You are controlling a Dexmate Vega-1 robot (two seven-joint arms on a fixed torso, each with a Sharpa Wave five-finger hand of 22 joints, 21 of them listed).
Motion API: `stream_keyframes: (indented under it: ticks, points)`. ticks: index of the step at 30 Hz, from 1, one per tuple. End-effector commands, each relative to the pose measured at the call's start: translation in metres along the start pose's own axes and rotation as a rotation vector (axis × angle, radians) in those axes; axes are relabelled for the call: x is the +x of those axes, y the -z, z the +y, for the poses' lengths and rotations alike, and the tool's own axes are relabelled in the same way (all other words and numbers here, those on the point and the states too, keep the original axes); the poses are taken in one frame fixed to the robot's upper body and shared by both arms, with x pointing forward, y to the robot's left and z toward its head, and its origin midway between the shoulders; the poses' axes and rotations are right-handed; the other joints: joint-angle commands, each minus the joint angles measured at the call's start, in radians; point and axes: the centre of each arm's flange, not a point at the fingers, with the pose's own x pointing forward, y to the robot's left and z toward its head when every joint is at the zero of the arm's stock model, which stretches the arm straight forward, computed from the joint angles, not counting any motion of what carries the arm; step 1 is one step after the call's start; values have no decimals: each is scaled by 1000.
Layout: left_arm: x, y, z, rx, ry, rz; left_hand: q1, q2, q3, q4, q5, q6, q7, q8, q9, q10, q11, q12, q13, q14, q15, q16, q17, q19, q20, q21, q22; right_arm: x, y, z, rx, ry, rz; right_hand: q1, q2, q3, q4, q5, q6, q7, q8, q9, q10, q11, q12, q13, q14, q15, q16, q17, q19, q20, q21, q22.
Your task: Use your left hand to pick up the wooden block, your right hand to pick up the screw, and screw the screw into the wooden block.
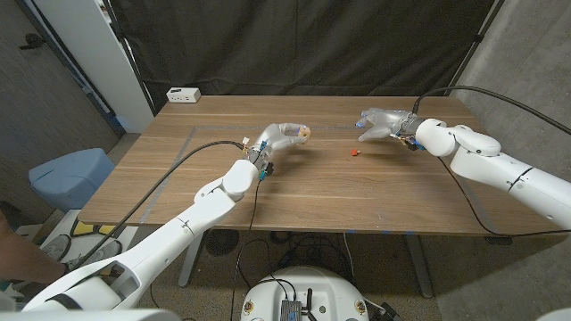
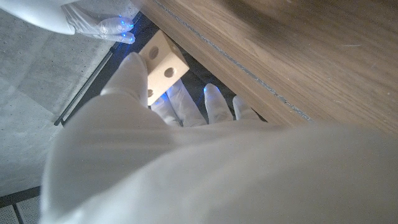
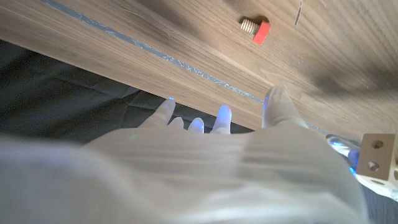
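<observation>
Currently, head view: left hand [image 1: 278, 140] grasps the wooden block [image 1: 303, 133] and holds it raised over mid-table, probably presenting its holes for the screw. Right hand [image 1: 382, 124] hovers near the far edge, fingers spread, nothing in it. Red-headed screw [image 1: 353, 152] lies on the wooden table [image 1: 178, 178] between the hands, not yet picked. White power strip [image 1: 184, 94] at the far left corner.

Left wrist view: block [image 2: 163, 65] pinched at the fingertips, two holes facing the camera.

Right wrist view: screw [image 3: 255, 27] on its side, apart from the released fingers [image 3: 224, 116]. No containers.
</observation>
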Motion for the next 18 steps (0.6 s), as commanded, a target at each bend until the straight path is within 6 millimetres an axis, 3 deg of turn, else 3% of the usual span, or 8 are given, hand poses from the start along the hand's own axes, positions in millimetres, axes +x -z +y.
stream_keyframes:
  ticks: [1, 18]
  points:
    - [1, 2, -2, -34, 12, -17, -2, 11, -4, 5, 6, 9, -1, -3, 1, -1, -1, -1, 3, -6, -109, -2, 5, 0, -5, 5, 3, 6, -6, 0, -101, -57, -3, 23, -9, 12, 0, 3, -10, 0, -8, 4, -21, 1, -6, 5, -12, 8, -5, 3, -1, 15, -5, 0]
    - [9, 1, -9, -26, 35, -42, -4, 14, -6, 5, 7, 8, -1, -5, 1, -4, -1, -5, 3, -5, -110, -1, 6, -1, -3, 5, 3, 19, -8, 4, -206, -112, 1, 45, -33, 16, 5, 4, -42, 0, -23, 6, -57, 0, -12, 6, -26, 17, -7, 5, -10, 36, -7, 1]
